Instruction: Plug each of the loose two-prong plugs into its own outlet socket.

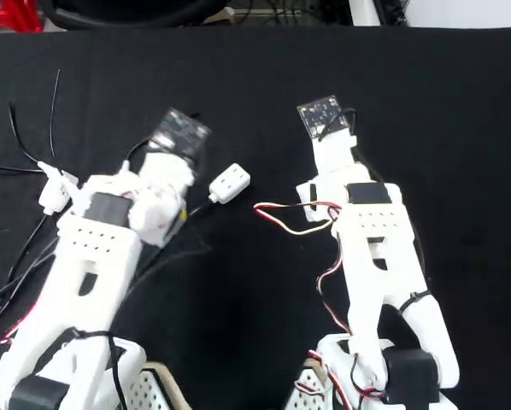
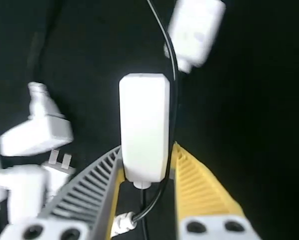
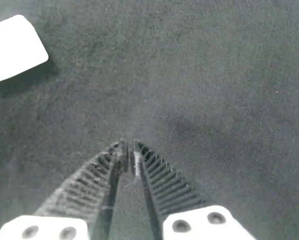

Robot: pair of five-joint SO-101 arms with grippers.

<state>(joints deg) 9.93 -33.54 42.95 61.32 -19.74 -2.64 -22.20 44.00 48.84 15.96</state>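
My left gripper [image 2: 147, 150] is shut on a white rectangular block [image 2: 144, 115], its grey and yellow fingers pressing the block's two long sides. A black cable runs from the block's near end. Beyond it lies a white outlet socket [image 2: 195, 27], which the high view places between the two arms [image 1: 230, 182]. Two white two-prong plugs [image 2: 37, 135] lie beside the left gripper, one with its prongs [image 2: 59, 160] showing; they sit by the left arm [image 1: 55, 188]. My right gripper [image 3: 128, 147] is shut on nothing just above the black mat, a white corner [image 3: 12, 47] off to its side.
Thin black cables [image 1: 20, 145] trail over the mat [image 1: 461, 128] at the far left. A red, white and yellow wire loop [image 1: 285, 218] hangs from the right arm. Open mat lies to the right and at the back.
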